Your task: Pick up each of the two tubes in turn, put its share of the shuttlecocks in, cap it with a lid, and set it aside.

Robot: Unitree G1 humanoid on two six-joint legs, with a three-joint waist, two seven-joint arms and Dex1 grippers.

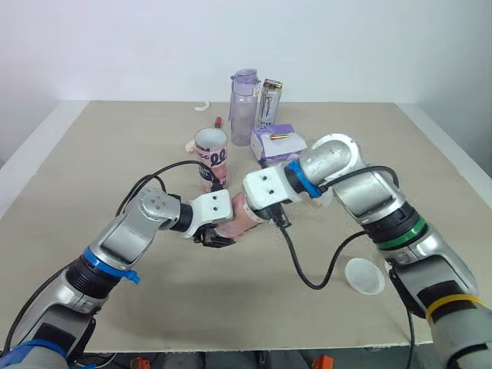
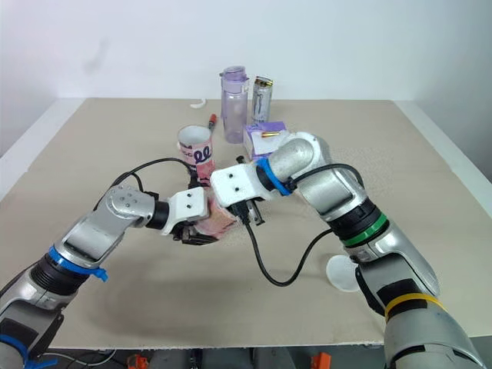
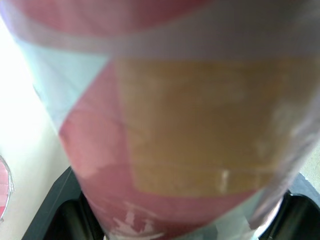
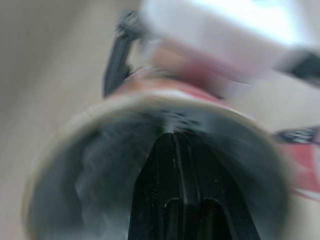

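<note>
A red and pink tube (image 1: 240,221) lies tilted just above the table, and my left gripper (image 1: 216,235) is shut on it. From the left wrist, its wall (image 3: 175,125) sits between my fingers (image 3: 65,210). My right gripper (image 4: 175,142) is shut, its black fingers pressed together and pointing into the tube's open mouth (image 4: 65,150). Something pale and feathery shows blurred against the tube's inner wall. The second tube (image 1: 211,156) stands upright behind them. A white lid (image 1: 364,275) lies on the table by my right forearm.
At the back stand a clear purple bottle (image 1: 244,106), a drink can (image 1: 268,104) and a purple box (image 1: 276,143). A red pen (image 1: 218,121) and a white curved piece (image 1: 201,106) lie near the far edge. Cables trail from both wrists.
</note>
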